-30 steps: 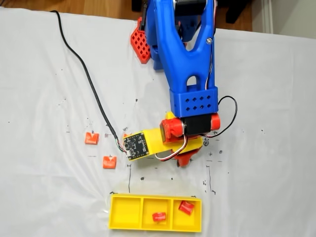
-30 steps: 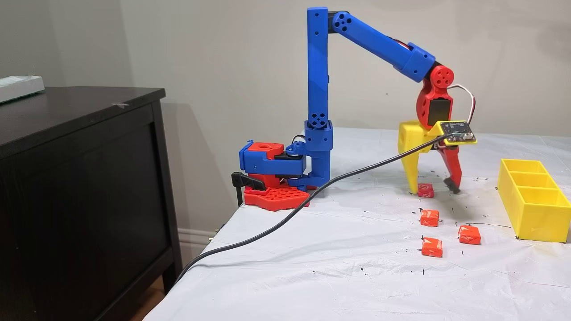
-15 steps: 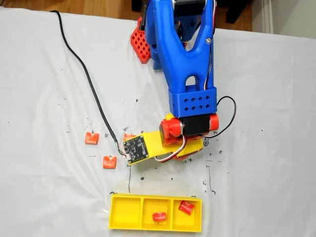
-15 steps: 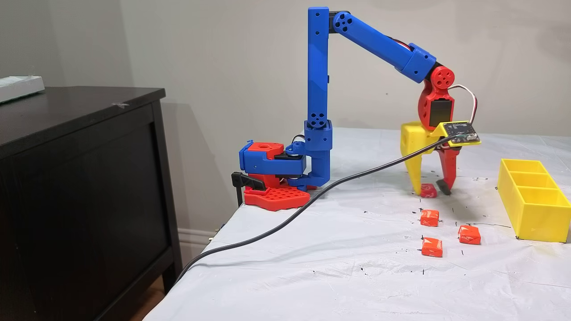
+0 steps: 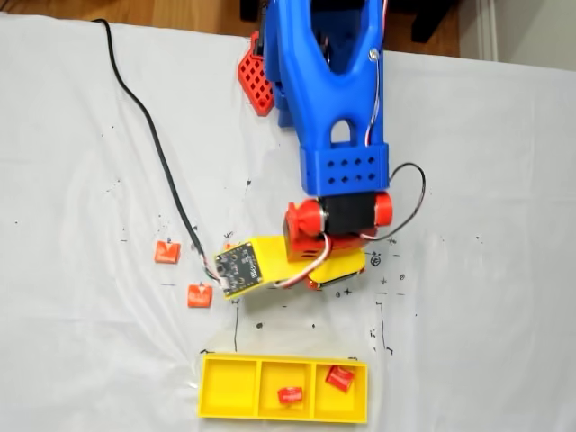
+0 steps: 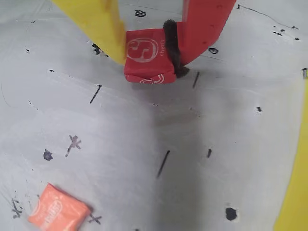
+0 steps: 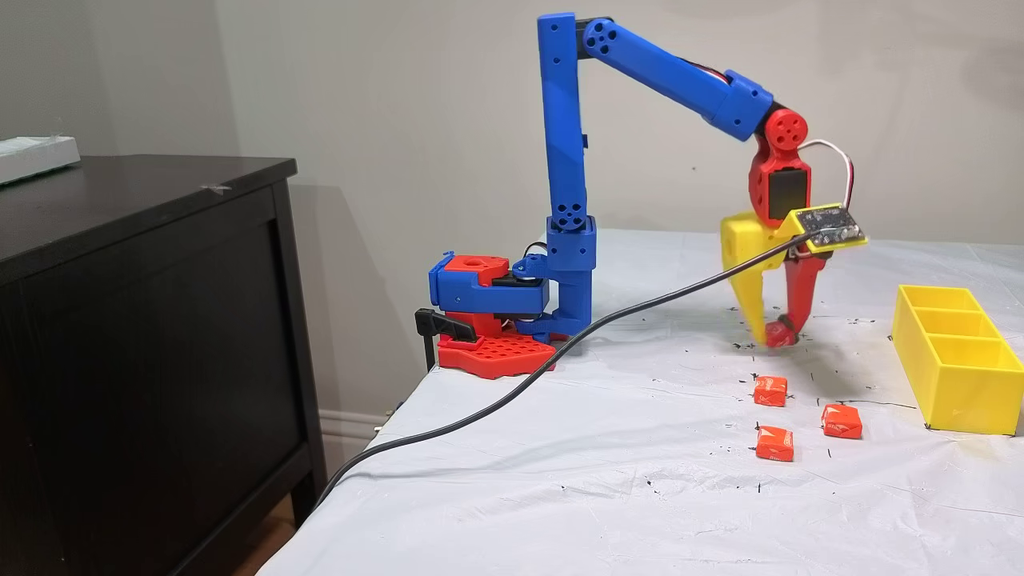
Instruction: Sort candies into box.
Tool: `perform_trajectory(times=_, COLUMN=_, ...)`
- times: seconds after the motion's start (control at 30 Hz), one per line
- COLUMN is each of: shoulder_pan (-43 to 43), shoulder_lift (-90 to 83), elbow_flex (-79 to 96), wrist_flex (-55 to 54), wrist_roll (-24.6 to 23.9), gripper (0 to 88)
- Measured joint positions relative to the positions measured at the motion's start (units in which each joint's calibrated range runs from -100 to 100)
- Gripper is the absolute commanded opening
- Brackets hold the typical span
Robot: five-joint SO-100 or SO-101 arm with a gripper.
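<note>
One candy (image 6: 147, 55) sits pinched between my yellow and red fingers (image 6: 144, 48) just above the bench (image 7: 640, 448), and I judge the box (image 7: 952, 360) lies well off to the right in the side view, past three loose candies

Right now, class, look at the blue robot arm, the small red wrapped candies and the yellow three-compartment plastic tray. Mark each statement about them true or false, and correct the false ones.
1. The pincer is shut on a small red wrapped candy. True.
2. The yellow three-compartment plastic tray holds three candies. False: it holds two, one in the middle compartment and one in the right-hand compartment of the fixed view from above.
3. The tray's left compartment in that view has no candy in it. True.
4. All remaining candies are inside the tray. False: three orange-red candies lie on the white table cover.
5. A black cable runs to the arm's wrist. True.
</note>
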Motion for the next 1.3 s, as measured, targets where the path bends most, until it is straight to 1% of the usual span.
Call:
perform_trajectory(times=0.27, shoulder_pan=4.4, shoulder_lift=-9.6, elbow_flex=-1.6, wrist_flex=2.1, wrist_roll=0.9, gripper=0.2)
perform_trajectory(times=0.5, shoulder_pan=8.7, shoulder_lift=-11.4, elbow_flex=-5.0, wrist_flex=0.0, wrist_roll=0.9, gripper=0.2)
perform_trajectory(times=0.83, shoulder_pan=13.5, shoulder_lift=2.4, elbow_flex=-22.2, wrist_flex=-0.5, wrist_roll=-1.0, gripper=0.2)
perform_trajectory(times=1.1, shoulder_pan=14.7, shoulder_lift=16.5, elbow_flex=-40.5, wrist_flex=6.2, wrist_roll=-2.2, gripper=0.2)
perform_trajectory(times=1.3, shoulder_pan=14.7, shoulder_lift=20.4, elbow_flex=-45.3, wrist_flex=7.7, wrist_roll=-2.5, gripper=0.2)
